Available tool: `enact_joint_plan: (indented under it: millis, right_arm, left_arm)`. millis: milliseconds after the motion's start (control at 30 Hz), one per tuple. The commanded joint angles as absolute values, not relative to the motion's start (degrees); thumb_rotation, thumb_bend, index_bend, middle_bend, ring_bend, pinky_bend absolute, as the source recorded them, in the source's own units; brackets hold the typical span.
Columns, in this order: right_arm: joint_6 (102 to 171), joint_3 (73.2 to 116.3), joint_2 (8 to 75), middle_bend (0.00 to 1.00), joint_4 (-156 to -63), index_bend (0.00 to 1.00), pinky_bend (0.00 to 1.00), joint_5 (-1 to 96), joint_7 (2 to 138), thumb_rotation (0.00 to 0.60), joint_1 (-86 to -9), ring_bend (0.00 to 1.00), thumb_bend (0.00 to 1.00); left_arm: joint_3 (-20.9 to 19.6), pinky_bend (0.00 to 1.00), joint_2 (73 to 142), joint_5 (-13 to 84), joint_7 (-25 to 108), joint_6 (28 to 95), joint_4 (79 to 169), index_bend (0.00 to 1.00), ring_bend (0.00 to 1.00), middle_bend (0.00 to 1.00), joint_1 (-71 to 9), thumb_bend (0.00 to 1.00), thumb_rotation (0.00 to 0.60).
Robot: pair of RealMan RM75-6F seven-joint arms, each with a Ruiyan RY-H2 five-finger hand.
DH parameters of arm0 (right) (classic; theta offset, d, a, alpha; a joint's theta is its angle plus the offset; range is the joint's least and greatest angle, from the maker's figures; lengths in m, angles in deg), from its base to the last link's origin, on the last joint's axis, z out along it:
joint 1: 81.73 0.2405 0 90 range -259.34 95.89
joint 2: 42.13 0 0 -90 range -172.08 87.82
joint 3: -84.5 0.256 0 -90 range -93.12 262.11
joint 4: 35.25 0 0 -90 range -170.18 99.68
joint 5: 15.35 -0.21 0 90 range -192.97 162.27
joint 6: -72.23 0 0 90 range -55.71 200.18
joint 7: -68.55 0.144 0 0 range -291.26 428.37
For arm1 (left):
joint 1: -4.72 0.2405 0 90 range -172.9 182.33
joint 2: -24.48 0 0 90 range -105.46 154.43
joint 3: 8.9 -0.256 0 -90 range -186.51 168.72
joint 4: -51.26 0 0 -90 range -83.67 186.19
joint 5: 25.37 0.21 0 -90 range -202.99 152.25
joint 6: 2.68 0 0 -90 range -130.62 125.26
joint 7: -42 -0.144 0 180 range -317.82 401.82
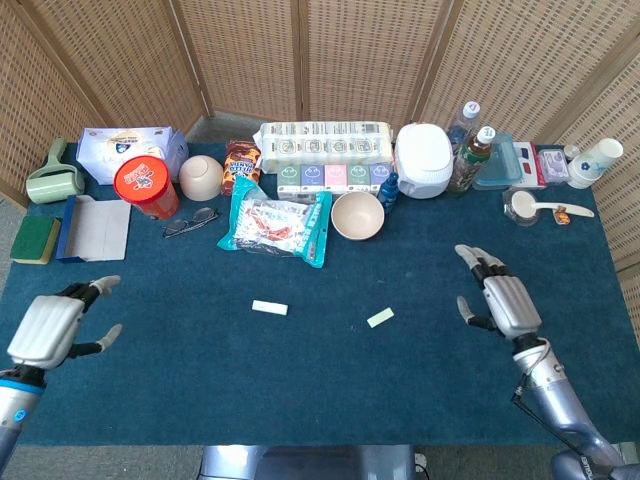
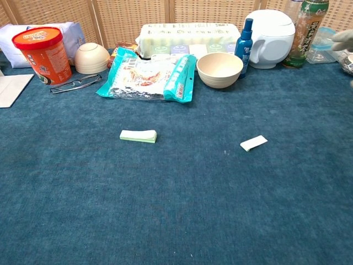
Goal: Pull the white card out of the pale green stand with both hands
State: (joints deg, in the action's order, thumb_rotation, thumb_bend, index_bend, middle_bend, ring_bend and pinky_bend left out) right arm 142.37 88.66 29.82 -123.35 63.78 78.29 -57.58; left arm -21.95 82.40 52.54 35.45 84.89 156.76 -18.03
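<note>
The pale green stand (image 1: 269, 307) (image 2: 138, 136) lies flat on the blue tablecloth, left of centre. Well apart from it, the white card (image 1: 379, 317) (image 2: 253, 143) also lies flat, to its right. My left hand (image 1: 50, 328) hovers near the table's front left corner, far from the stand, fingers spread and holding nothing; the chest view does not show it. Far right of the card, my right hand (image 1: 500, 300) is spread and empty as well. Only its fingertips (image 2: 345, 38) show at the chest view's right edge.
Behind the stand lie a teal snack bag (image 1: 278, 226) and a beige bowl (image 1: 357, 214). An orange tub (image 1: 145, 186), glasses (image 1: 190, 221), a tissue pack (image 1: 322, 146), a white cooker (image 1: 423, 160) and bottles (image 1: 472, 157) line the back.
</note>
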Motion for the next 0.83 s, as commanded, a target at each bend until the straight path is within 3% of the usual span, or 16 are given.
enact_joint_plan:
  millis: [33, 467, 833]
  right_arm:
    - [147.9, 88.0, 30.3, 0.12, -124.1, 0.02, 0.11, 61.6, 68.7, 0.600, -61.7, 0.06, 0.51]
    - [155.8, 87.5, 29.9, 0.12, -128.8, 0.03, 0.08, 61.2, 60.1, 0.600, -68.0, 0.03, 0.51]
    - [157.4, 87.8, 29.2, 0.12, -130.0, 0.03, 0.08, 62.0, 60.5, 0.600, -70.5, 0.03, 0.51]
  left_arm:
    - [-22.8, 0.55, 83.0, 55.4, 38.7, 90.8, 153.2, 0.19, 0.33, 0.35, -11.8, 0.28, 0.453]
    - [-21.4, 0.53, 85.2, 59.4, 42.1, 96.5, 149.1, 0.20, 0.33, 0.35, -2.2, 0.28, 0.452]
    - [-18.3, 0.53, 86.5, 60.5, 42.6, 92.5, 148.0, 0.20, 0.33, 0.35, -1.9, 0.28, 0.452]
